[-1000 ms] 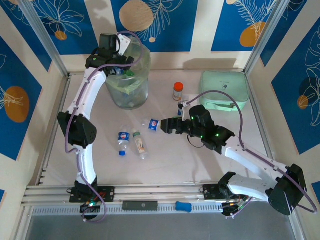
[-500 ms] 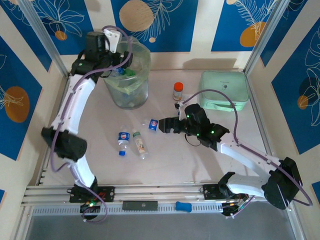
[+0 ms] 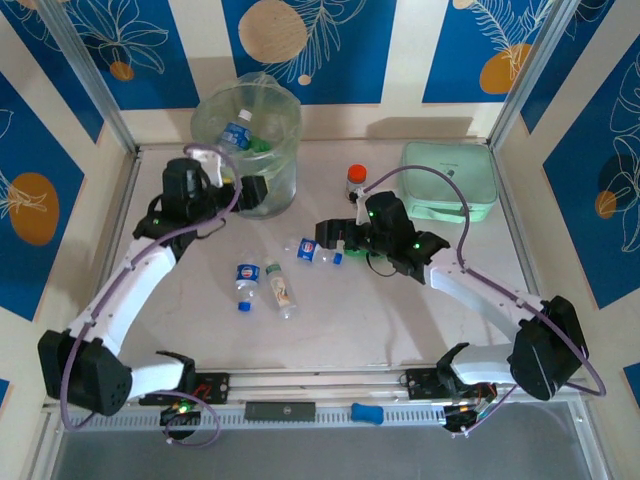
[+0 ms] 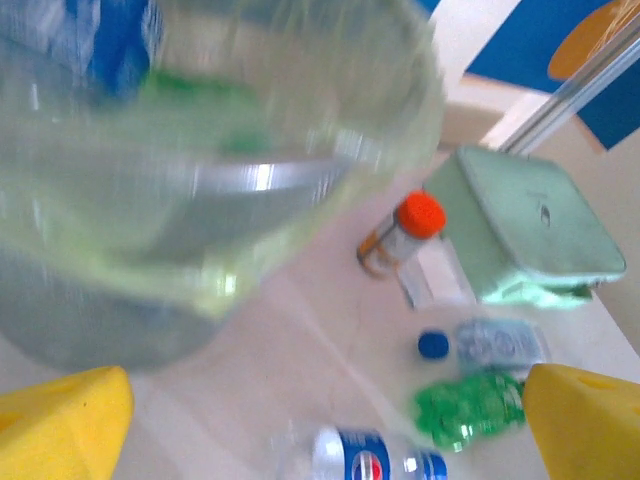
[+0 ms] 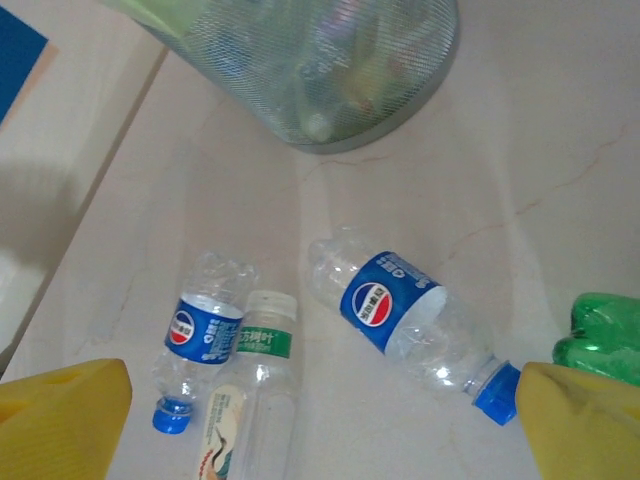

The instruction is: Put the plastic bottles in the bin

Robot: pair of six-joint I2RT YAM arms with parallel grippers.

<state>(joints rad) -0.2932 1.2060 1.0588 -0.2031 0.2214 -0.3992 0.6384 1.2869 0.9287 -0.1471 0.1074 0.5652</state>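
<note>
Because the clear crumpled plastic bottle with a blue label and blue cap point(image 5: 395, 310) lies slantwise beneath the widely spread, empty yellow fingers point(image 5: 70, 415) of the right hand point(image 5: 325, 415), a squeeze lower down could catch it off-centre near the cap. That could send the light round body rolling away across the pale bench point(image 3: 400, 310). The green see-through bottle point(image 5: 605, 335), just beside the finger on the right, might be pinched along with it or knocked aside. From the near right corner the right arm reaches left and far, its hand well above that bottle at mid-bench. The left arm is folded with its elbow at the near left. The left hand point(image 3: 252, 190) is spread just as wide, holds nothing, and sits close by the near wall of the tall round pale-green translucent bin point(image 3: 283, 165). Its wrist view is blurred, so I cannot tell whether it touches. A careless swing there could probably shove or tip the light bin, which holds bottles.
</note>
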